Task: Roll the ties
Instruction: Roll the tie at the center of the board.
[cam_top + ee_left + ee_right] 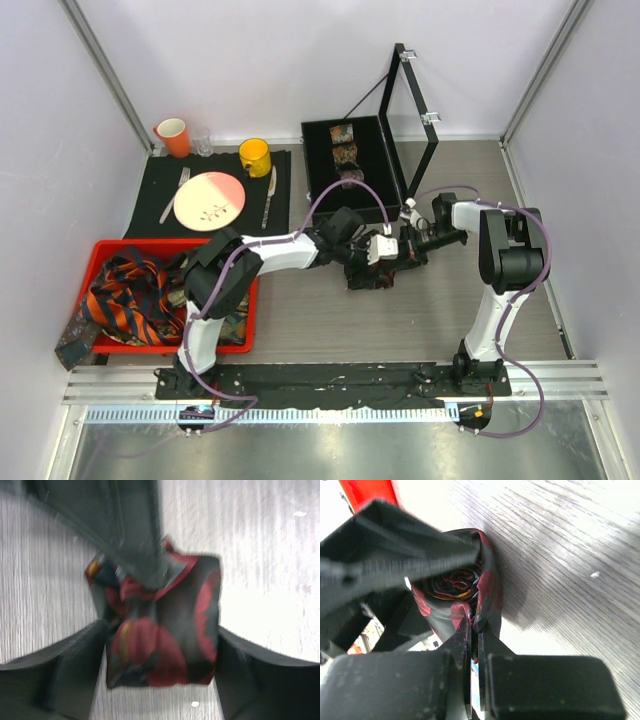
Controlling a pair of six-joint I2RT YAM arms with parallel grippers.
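Observation:
A dark red-brown patterned tie (372, 274) rolled into a small coil rests on the table at mid-scene. In the left wrist view the coil (165, 640) sits between the fingers of my left gripper (162, 677), which stand wide on either side of it; the view is blurred and I see no squeeze. My right gripper (475, 625) is shut on a fold at the coil's (455, 587) outer edge, and its spiral end faces that camera. From above, the left gripper (362, 256) and the right gripper (398, 250) meet over the coil.
At the left, a red bin (110, 248) holds several loose ties, orange-navy striped ones (125, 305) among them. A black box (320, 180) behind the grippers holds rolled ties (345, 150), with its lid (415, 110) standing open. A placemat with plate (209, 200), cups and cutlery lies back left.

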